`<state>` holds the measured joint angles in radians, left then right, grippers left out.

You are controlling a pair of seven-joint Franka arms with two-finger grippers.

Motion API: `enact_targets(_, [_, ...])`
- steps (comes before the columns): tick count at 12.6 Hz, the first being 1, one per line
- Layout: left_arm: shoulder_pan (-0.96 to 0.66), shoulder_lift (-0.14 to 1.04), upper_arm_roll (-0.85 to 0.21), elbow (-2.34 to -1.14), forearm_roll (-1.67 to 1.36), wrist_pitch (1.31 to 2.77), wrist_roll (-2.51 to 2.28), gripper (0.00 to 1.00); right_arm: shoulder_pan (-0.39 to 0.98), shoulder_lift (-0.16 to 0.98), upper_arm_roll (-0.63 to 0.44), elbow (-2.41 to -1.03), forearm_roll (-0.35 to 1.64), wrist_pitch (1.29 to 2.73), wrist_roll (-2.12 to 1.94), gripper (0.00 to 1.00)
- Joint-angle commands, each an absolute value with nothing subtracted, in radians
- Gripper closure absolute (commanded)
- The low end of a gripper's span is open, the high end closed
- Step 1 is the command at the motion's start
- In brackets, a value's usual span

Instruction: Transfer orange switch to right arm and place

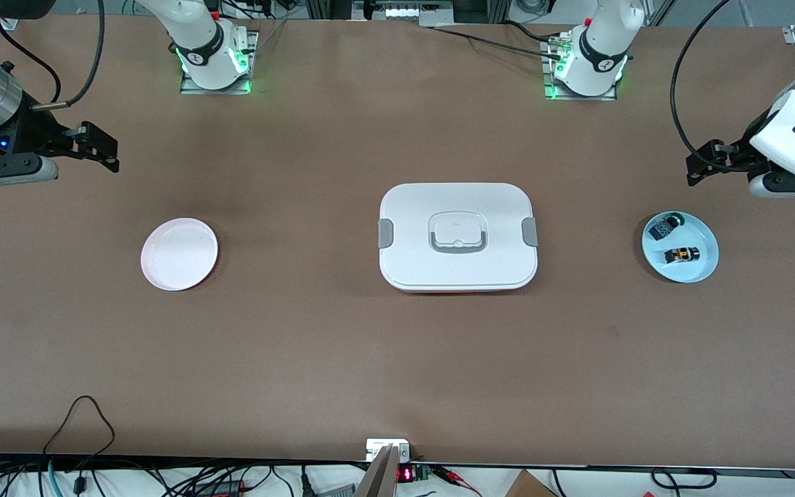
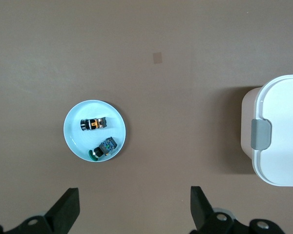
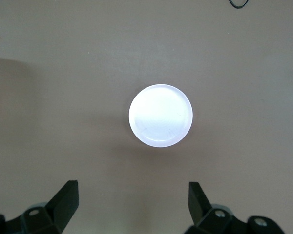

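The orange switch [image 1: 682, 255] [image 2: 94, 124], a tiny black stub with orange bands, lies on its side on a light blue plate [image 1: 704, 266] [image 2: 71, 141] toward the left arm's end of the table. My left gripper [image 1: 695, 170] [image 2: 135, 195] hangs open over bare table just beside that plate, holding nothing. My right gripper [image 1: 109, 153] [image 3: 133, 187], below a silver wrist cuff, waits open and empty over bare table beside a pale round plate [image 1: 179, 253] [image 3: 160, 115] at the right arm's end.
A small black switch with a green part [image 1: 666, 226] [image 2: 103, 148] shares the blue plate. A white lidded box with grey clips [image 1: 458, 237] [image 2: 283, 131] stands mid-table between the two plates. Cables run along the table's front edge.
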<state>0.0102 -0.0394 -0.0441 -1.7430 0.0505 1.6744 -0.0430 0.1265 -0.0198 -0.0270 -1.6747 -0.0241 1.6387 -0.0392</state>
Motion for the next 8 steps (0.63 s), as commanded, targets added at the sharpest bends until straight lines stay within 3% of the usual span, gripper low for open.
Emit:
enact_targets(1, [0.003, -0.015, -0.038, -1.701, 0.035, 1.646, -0.054, 0.00, 0.121, -0.012, -0.023, -1.654, -0.021, 1.628, -0.031, 0.00])
enact_targets(8, [-0.002, -0.012, -0.040, -1.690, 0.035, 1.632, -0.051, 0.00, 0.121, -0.012, -0.023, -1.654, -0.021, 1.626, -0.031, 0.00])
